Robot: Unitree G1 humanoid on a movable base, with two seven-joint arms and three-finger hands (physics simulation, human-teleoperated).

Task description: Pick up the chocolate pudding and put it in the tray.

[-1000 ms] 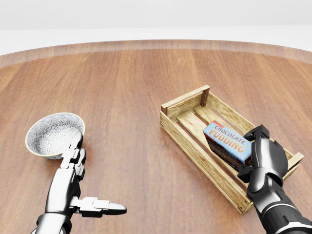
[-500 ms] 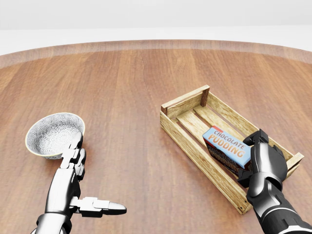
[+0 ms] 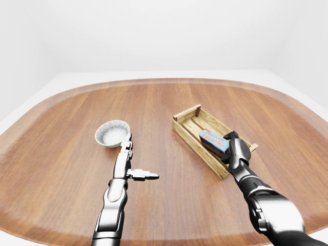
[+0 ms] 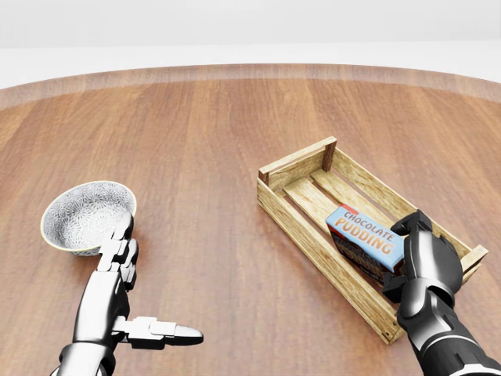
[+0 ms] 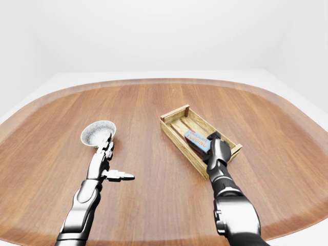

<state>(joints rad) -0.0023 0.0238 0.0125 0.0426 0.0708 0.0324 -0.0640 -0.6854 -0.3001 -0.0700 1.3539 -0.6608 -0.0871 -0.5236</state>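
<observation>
spanning every view, the wooden bench carries the slatted tray at right and a speckled bowl at left. over the last second the chocolate pudding has sunk lower into the tray, with the right hand still clamped on its end, so release looks like the step left. the left hand stays spread, empty, just below the bowl.

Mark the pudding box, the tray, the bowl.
pudding box (image 4: 365, 229), head view, blue lettered face.
tray (image 4: 295, 163), head view, top end wall.
bowl (image 4: 82, 214), head view, patterned inside.
</observation>
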